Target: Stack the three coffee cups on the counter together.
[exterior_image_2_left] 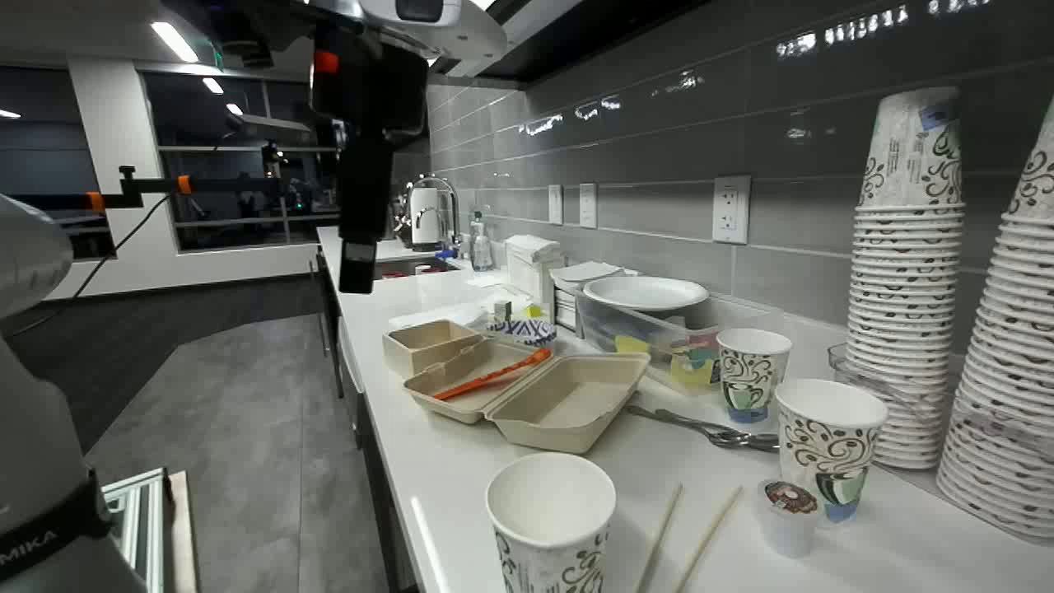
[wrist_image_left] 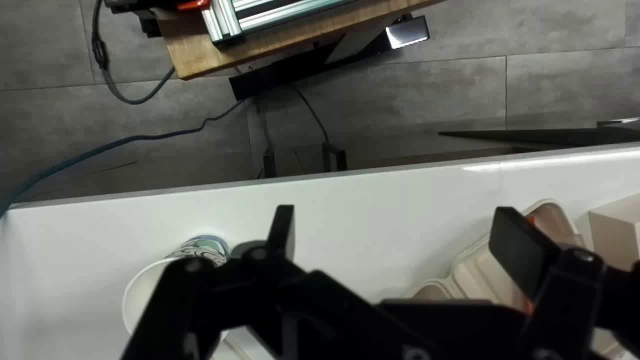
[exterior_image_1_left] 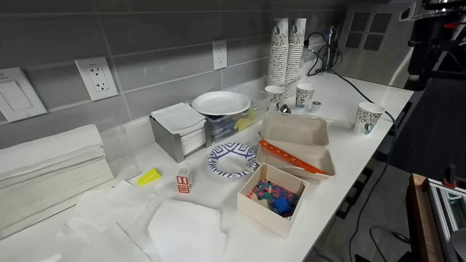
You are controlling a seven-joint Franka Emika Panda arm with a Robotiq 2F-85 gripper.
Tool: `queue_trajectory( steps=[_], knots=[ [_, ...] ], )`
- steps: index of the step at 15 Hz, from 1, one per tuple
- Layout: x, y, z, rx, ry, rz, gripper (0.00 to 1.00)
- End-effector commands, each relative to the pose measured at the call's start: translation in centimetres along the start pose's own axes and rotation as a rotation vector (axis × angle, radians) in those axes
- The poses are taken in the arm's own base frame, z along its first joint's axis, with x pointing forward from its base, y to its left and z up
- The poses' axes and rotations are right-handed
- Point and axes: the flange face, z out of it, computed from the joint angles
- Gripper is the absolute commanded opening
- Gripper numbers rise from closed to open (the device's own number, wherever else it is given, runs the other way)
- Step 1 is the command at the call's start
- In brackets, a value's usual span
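Three white patterned paper cups stand upright and apart on the counter. One cup (exterior_image_1_left: 368, 118) is near the counter's front edge; it is in the foreground of an exterior view (exterior_image_2_left: 552, 527) and partly behind a finger in the wrist view (wrist_image_left: 139, 295). Another cup (exterior_image_1_left: 304, 95) (exterior_image_2_left: 832, 445) stands by a coffee pod. The third cup (exterior_image_1_left: 274, 95) (exterior_image_2_left: 753, 371) stands beside the clear plastic bin; both are out of the wrist view. My gripper (wrist_image_left: 395, 232) is open and empty, well above the counter; it also shows in both exterior views (exterior_image_1_left: 418, 78) (exterior_image_2_left: 357, 272).
Tall stacks of cups (exterior_image_1_left: 278, 62) (exterior_image_2_left: 906, 272) stand by the wall. The coffee pod (exterior_image_2_left: 788, 517), spoons (exterior_image_2_left: 716, 432) and two thin sticks (exterior_image_2_left: 687, 535) lie among the cups. An open takeout box (exterior_image_2_left: 568, 395) holds an orange strip (exterior_image_1_left: 291, 156). A cable (exterior_image_1_left: 349, 85) crosses the counter.
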Motion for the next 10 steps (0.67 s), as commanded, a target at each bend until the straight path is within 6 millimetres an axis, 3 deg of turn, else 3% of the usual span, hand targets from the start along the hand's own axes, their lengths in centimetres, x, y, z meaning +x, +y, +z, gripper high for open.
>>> queue_trajectory(
  steps=[1,5,10],
  knots=[
    [0.0,0.0,-0.1,0.0,-0.001,0.0,1.0],
    [0.0,0.0,-0.1,0.0,-0.001,0.0,1.0],
    [2.2,0.5,0.9,-0.032,0.152,0.05,1.0]
  ],
)
